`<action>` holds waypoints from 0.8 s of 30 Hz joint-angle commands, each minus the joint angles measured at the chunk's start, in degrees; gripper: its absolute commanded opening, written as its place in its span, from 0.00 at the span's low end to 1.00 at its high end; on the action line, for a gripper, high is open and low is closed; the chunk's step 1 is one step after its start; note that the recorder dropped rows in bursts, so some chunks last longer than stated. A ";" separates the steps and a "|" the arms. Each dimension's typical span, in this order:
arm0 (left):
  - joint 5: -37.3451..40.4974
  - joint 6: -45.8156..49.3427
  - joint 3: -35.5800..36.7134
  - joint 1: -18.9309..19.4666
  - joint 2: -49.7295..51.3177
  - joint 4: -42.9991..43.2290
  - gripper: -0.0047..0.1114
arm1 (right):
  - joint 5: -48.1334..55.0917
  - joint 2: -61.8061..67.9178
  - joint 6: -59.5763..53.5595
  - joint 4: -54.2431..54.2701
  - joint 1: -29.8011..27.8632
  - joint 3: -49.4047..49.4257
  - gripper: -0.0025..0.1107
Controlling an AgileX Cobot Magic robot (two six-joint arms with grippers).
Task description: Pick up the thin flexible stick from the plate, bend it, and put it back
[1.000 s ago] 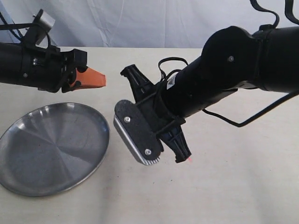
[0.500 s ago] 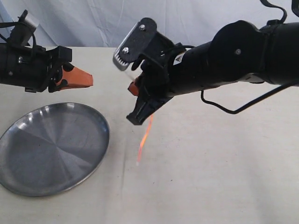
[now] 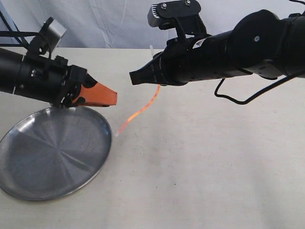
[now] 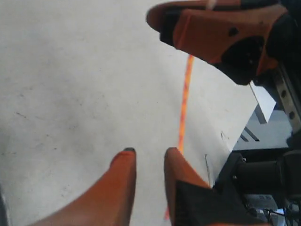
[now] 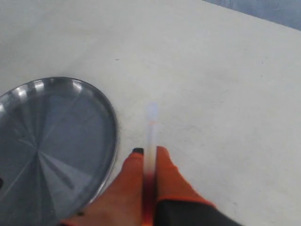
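Observation:
My right gripper [image 3: 142, 75] is shut on the thin flexible stick [image 3: 143, 109], a red-orange strand held above the table. From the grip the strand curves down and left to a pale end beside the plate's [image 3: 106, 143] right rim. The right wrist view shows the stick's whitish tip [image 5: 150, 123] poking out between the closed orange fingers of the right gripper [image 5: 149, 153]. My left gripper [image 3: 108, 98] hovers over the plate's far edge and points at the strand. Its jaws stand open with nothing between them; the stick [image 4: 185, 96] passes just beside one finger of the left gripper [image 4: 149, 155].
The silver plate [image 5: 112, 123] lies bare on the beige tabletop [image 3: 209, 167] at the left. A pale cloth backdrop [image 3: 119, 24] hangs behind the table. The right arm's black links and cables span the upper right.
The right arm has swung up and turned, so the stick now dangles toward the left gripper. The left gripper has moved right toward the strand and its jaws have parted.

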 commanded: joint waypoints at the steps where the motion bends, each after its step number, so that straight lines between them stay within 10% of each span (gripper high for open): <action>1: 0.47 1.62 -0.25 -2.80 -0.02 0.74 0.41 | -1.10 -0.29 0.27 1.31 -0.35 -0.10 0.02; 11: -1.24 1.42 -0.25 -7.88 -0.02 3.64 0.49 | -1.17 -0.29 0.27 7.29 -0.35 -0.10 0.02; 15: -3.64 1.94 -0.25 -7.89 -0.02 4.69 0.07 | 0.11 -0.29 0.18 8.77 -0.35 -0.10 0.02; 24: -1.61 10.95 -0.25 -7.89 -0.02 -0.93 0.04 | 1.59 -0.29 -0.37 8.65 -0.35 -0.10 0.02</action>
